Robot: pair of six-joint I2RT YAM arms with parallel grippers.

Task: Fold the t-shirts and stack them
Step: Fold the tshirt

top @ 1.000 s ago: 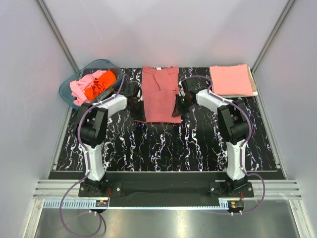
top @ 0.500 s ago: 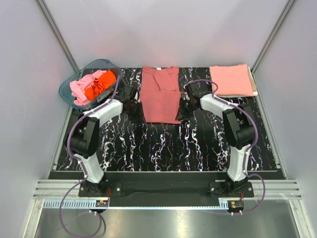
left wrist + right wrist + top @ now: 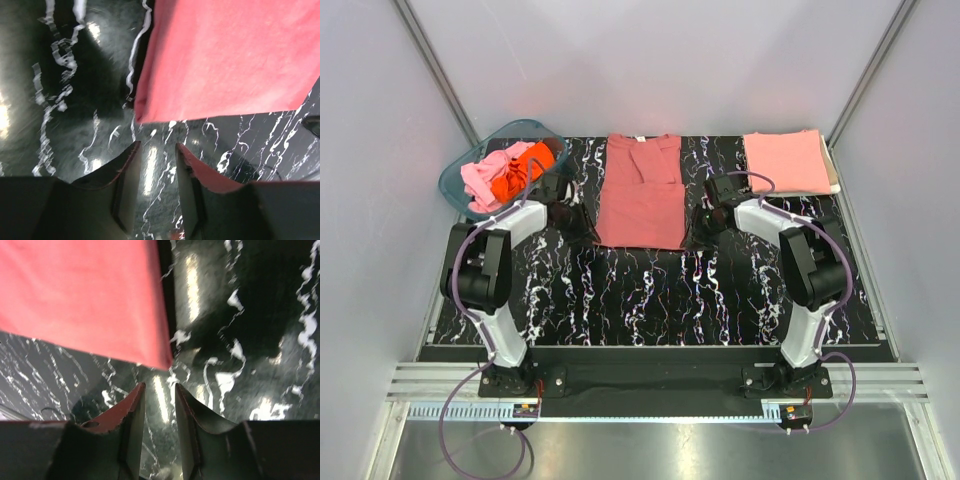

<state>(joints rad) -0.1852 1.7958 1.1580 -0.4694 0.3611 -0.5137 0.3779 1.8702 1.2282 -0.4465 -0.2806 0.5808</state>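
The brick-red t-shirt (image 3: 642, 195) lies flat on the desk (image 3: 650, 290), sleeves already turned in. Its long axis runs from the collar at the far end to the hem nearest the arm bases. The left gripper (image 3: 158, 147) sits just off the shirt's left side by the near hem. The right gripper (image 3: 160, 387) mirrors it off the right side, so each arm is nearest its own corner. In both wrist views the fingers stand a narrow gap apart with only desk between them, holding nothing. A hem corner lies just ahead of each pair of tips, apart from them. The next fold likely means each taking its corner and carrying the hem toward the collar. Left of the shirt a tub (image 3: 448, 185) holds pink and orange tees (image 3: 505, 172). To its right lies a folded salmon tee (image 3: 785, 160).
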